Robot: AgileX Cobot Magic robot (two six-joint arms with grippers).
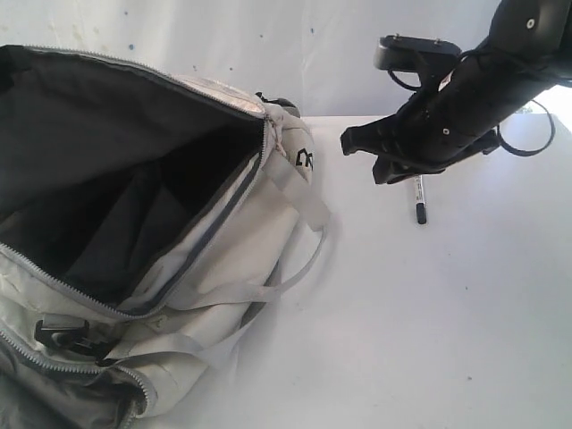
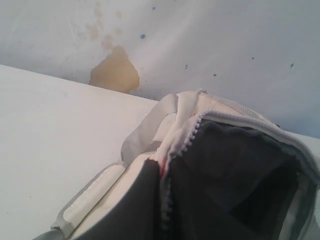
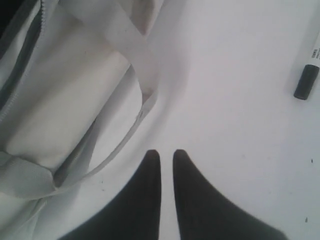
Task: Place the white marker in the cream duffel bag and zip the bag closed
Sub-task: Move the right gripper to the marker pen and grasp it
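The white marker [image 1: 419, 198] lies on the worktop [image 1: 429, 322], well to the right of the cream duffel bag [image 1: 223, 259] and apart from it. Its long axis runs from far to near, with a black cap at the near end.

The right fingers [image 3: 150, 172] hang over the worktop between the bag and the marker and point left, toward the bag. They are almost pressed together, with only a thin gap, and they grasp nothing. The marker is therefore to the right of the fingertips, partly under the right arm itself.

The right arm is clearly the nearer one. The left fingers are outside the exterior view; they are clenched, and their camera looks at the open zipper edge of the bag. The bag mouth stands wide open.

A pale strap [image 1: 299, 201] lies beside the bag, left of the fingers, so it does not block the way. It seems the fingers must turn to the right and spread before they can take the barrel across its width.
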